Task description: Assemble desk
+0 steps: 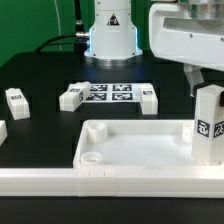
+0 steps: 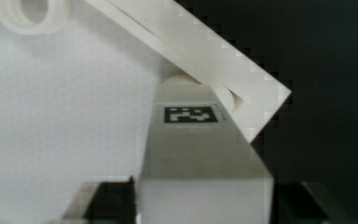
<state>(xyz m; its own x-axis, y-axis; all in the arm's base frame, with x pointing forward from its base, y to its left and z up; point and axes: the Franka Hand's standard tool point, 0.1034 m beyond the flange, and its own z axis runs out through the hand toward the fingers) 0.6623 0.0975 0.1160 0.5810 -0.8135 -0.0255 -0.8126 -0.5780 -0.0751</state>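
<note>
The white tray-like tabletop [image 1: 60, 180] lies at the front of the black table, with a round socket [image 1: 90, 157] in its near corner on the exterior view's left. A white square leg [image 1: 207, 125] stands upright in the tabletop's corner on the exterior view's right, its tag facing the camera. My gripper [image 1: 205, 85] is opening around the leg's top. In the wrist view the leg [image 2: 202, 160] fills the space between my dark fingers [image 2: 112, 202], which lie against both its sides, and its far end meets the tabletop's [image 2: 69, 110] corner wall.
The marker board [image 1: 108, 93] lies flat at the back, with a loose leg [image 1: 72, 96] on one side and another [image 1: 148, 97] on the other. A third leg [image 1: 17, 100] lies further to the exterior view's left. The arm's base [image 1: 110, 35] stands behind.
</note>
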